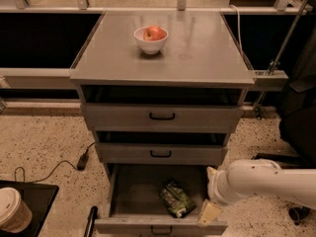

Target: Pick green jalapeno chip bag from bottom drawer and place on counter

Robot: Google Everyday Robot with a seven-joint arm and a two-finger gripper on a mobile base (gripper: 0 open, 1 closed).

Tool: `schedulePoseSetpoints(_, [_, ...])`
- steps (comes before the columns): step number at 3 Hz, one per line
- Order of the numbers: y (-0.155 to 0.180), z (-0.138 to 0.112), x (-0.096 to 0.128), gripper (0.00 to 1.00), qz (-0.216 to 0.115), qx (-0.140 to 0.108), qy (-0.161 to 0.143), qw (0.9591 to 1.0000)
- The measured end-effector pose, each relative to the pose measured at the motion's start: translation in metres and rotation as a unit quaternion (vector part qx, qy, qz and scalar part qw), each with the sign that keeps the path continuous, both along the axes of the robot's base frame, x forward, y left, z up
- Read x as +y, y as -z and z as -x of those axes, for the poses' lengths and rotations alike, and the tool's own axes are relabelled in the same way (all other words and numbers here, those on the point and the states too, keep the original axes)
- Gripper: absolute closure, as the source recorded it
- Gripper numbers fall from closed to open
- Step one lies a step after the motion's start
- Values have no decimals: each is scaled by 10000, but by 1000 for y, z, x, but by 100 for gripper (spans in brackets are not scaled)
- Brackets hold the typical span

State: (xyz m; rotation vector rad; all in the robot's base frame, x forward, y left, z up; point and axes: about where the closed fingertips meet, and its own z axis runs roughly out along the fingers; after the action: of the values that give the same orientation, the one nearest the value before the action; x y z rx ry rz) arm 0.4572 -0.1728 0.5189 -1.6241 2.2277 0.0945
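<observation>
The green jalapeno chip bag point(176, 200) lies crumpled on the floor of the bottom drawer point(129, 191), which is pulled open, right of its middle and near the front. My gripper point(209, 212) hangs from the white arm point(261, 180) at the drawer's front right corner, just right of the bag and apart from it. It holds nothing that I can see. The counter point(197, 48) is the grey metal top of the cabinet, far above the gripper.
A white bowl point(150, 43) with a red apple point(155, 32) stands on the counter's back middle. The two upper drawers point(162, 116) are slightly open. A paper cup point(12, 216) stands on a raised dark surface to the left, and a cable point(59, 166) lies on the floor behind it.
</observation>
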Motion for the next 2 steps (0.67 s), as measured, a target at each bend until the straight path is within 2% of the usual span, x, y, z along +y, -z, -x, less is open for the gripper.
schedulePoseSetpoints(1, [1, 0, 0, 0, -1, 11, 0, 10000])
schedulePoseSetpoints(2, [6, -2, -9, 0, -190, 49, 14, 9998])
